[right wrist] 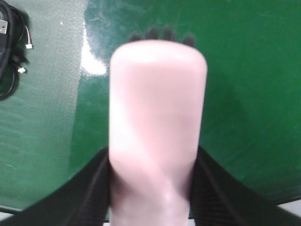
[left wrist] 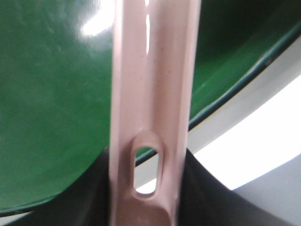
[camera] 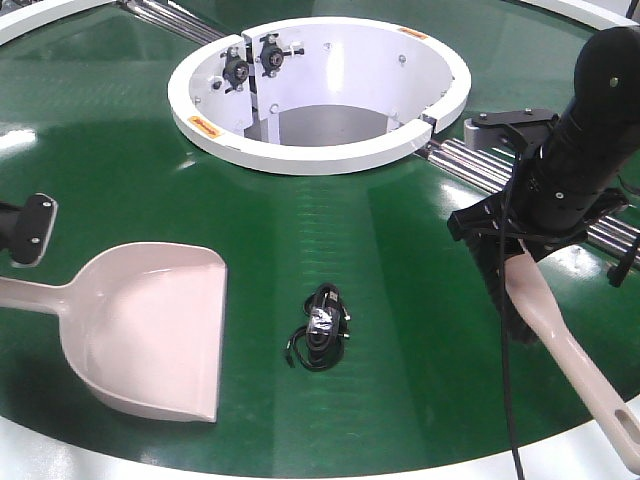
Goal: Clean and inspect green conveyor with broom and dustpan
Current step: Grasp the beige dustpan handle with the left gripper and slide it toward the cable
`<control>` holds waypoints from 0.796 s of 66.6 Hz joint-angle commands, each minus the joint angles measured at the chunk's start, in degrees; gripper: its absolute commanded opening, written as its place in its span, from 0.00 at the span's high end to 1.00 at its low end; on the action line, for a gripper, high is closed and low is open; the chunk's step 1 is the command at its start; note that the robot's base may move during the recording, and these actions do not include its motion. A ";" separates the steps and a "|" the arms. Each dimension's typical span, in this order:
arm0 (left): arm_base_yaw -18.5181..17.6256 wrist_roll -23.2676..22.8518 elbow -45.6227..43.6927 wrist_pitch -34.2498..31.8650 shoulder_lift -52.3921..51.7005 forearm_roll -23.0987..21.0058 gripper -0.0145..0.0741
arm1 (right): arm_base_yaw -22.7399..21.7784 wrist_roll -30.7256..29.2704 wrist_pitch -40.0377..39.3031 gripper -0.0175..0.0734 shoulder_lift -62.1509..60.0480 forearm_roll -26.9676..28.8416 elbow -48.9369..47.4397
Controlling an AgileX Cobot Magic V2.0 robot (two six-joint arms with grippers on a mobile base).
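Nearest at five o'clock, broom (camera: 570,350) clamped in right gripper (camera: 505,250) over green conveyor (camera: 400,220), with dustpan (camera: 150,330) at eight o'clock, handle clamped in left gripper (left wrist: 146,165), beside black cable (camera: 320,328).

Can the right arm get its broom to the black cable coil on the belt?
Probably yes: only bare green conveyor belt lies between the pale pink plastic broom in the right gripper and the black coiled cable.

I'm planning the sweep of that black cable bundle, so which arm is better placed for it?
Right: the right gripper holds the broom on the far side of the cable bundle from the dustpan, whose open mouth faces the bundle.
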 commanded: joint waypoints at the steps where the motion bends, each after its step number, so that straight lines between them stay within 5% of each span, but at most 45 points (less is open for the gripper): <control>1: -2.18 -1.76 -1.76 2.05 -2.44 -1.93 0.85 | -0.19 0.00 2.84 0.81 -2.58 -0.11 -1.42; 53: -10.75 -4.96 -7.55 2.05 4.37 -6.41 0.85 | -0.19 0.00 2.85 0.81 -2.58 -0.11 -1.42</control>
